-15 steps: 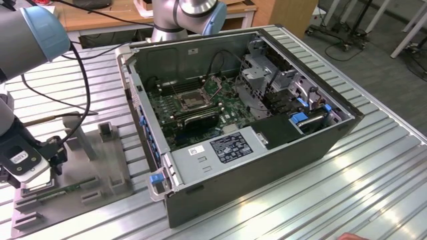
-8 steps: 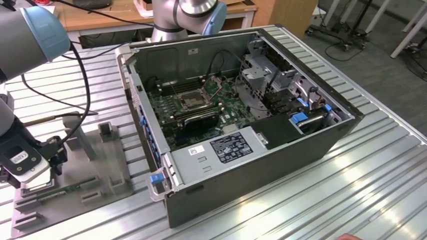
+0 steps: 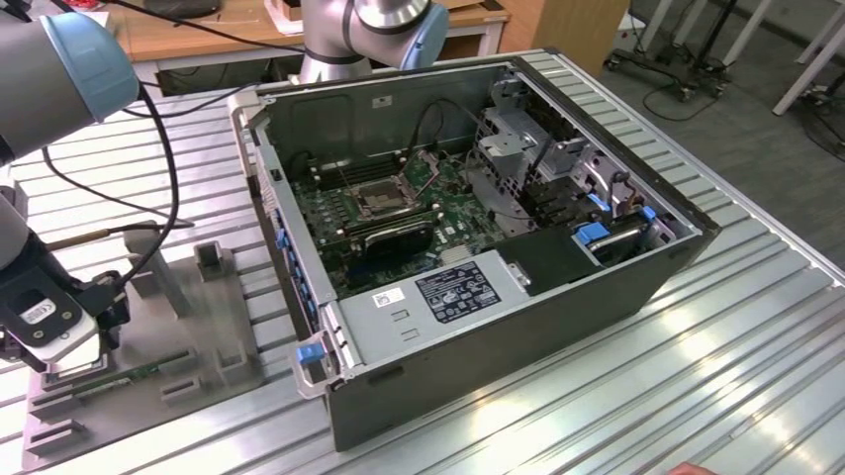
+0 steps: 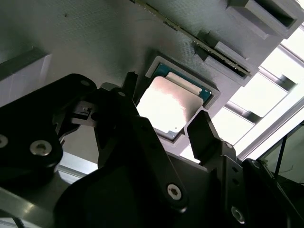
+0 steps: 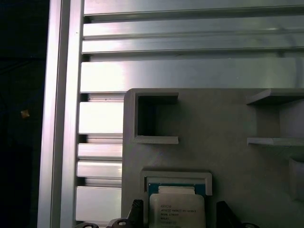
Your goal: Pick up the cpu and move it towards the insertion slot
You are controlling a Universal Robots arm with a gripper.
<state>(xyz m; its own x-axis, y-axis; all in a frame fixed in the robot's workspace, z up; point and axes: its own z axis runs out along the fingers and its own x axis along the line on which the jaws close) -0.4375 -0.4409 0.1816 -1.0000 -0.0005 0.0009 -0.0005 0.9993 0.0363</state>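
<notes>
Gripper (image 4: pixel 166 99) low over grey holder plate (image 5: pixel 213 118), jaws spread, one finger on each side of the cpu (image 5: pixel 176 211), nothing grasped. Cpu lies flat, silver top up, thin green rim showing; square, so no long axis. It sits in a shallow raised-rim pocket (image 5: pixel 176 176), walls close around. Well apart, toward the exterior view's right, the insertion slot (image 3: pixel 383 201) faces up inside the open computer case (image 3: pixel 528 327).

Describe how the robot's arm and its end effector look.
The arm is built of round silver-grey tubes with light blue caps at the joints. Near the wrist sit a black housing and a white block, with thin black cables nearby. The end effector is matte black, with two narrow angular fingers and silver screw heads.
</notes>
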